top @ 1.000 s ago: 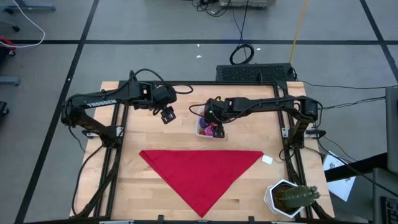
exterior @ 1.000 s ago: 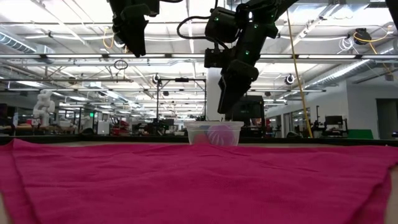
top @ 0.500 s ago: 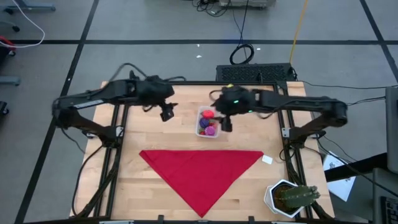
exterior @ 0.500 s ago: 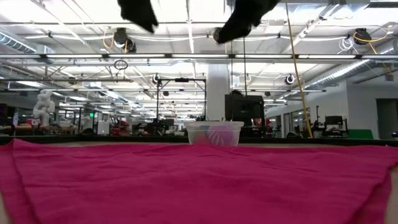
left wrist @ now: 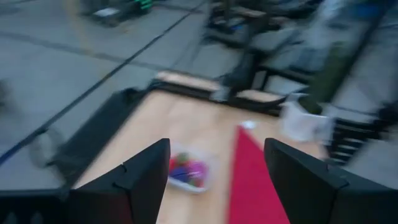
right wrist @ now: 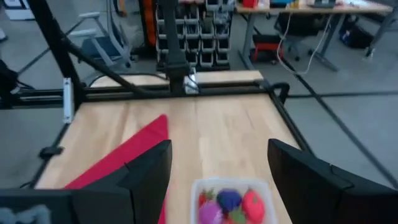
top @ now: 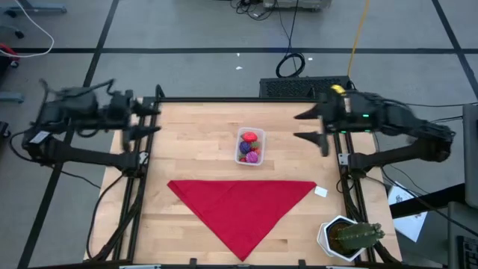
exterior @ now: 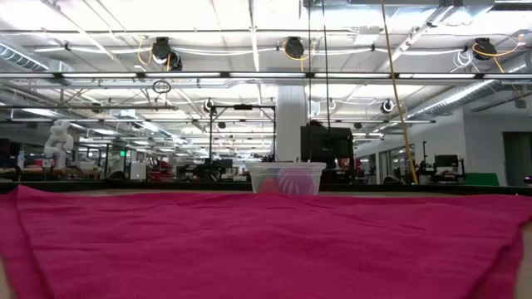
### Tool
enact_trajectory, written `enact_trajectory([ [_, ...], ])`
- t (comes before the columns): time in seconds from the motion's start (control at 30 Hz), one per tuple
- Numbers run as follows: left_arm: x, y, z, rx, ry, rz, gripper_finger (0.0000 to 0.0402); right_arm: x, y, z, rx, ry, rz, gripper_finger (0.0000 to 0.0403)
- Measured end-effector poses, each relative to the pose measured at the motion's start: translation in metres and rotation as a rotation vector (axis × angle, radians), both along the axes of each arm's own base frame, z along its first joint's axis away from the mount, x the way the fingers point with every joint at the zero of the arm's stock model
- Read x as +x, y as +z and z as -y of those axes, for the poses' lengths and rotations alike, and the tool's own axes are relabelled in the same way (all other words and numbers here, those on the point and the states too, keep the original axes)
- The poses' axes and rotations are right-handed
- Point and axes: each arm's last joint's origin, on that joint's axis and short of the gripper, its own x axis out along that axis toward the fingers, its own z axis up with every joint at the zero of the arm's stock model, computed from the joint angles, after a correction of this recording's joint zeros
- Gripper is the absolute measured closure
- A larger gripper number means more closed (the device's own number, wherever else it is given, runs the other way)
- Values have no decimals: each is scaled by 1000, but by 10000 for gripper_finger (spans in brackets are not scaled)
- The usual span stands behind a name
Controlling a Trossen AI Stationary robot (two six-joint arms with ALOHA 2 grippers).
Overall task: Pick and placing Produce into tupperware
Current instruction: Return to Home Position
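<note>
Pale wood forms the counter [top: 194, 149], framed by black rails, with grey floor around it in the high view. Just above the frame's centre sits the tupperware [top: 262, 146]. The produce [top: 250, 147] lies inside it: a red piece toward the top, a purple one at the left, a magenta one at the bottom.

The left gripper [top: 146, 120] hangs at the counter's upper-left edge, well apart from the tupperware, its fingers [top: 148, 131] spread wide and holding nothing. The right gripper [top: 306, 125] hangs at the upper-right edge, also well apart, its fingers [top: 308, 137] spread and empty too. The tupperware lies between the two grippers, with bare wood on either side. Each wrist view shows it down on the counter, framed by that arm's own parted fingers.

Below the tupperware a red cloth [top: 243, 205] lies flat as a triangle, its tip toward the bottom edge and its top edge near the tupperware but apart from it. A small white card [top: 321, 192] lies just beside the cloth's right corner. At lower right stands a cactus [top: 358, 235] in a white pot [top: 327, 237]. In the low view the cloth fills the foreground and the tupperware shows just over it, against a workshop hall.
</note>
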Motion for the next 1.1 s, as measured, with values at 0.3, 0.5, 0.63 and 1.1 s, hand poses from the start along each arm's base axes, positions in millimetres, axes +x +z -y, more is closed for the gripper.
enact_trajectory([
  [0.3,-49,-45,15,-103,-206,68,135,-65,-15,-19,177,111,82,149],
  [0.5,-36,-100,18,-136,-292,121,135,-69,-71,-29,281,262,150,149],
  [0.63,-20,-132,23,-158,-425,183,135,-67,-113,-34,325,301,172,149],
  [1.1,-35,-182,26,-165,-437,336,135,-123,-153,-32,326,414,392,149],
])
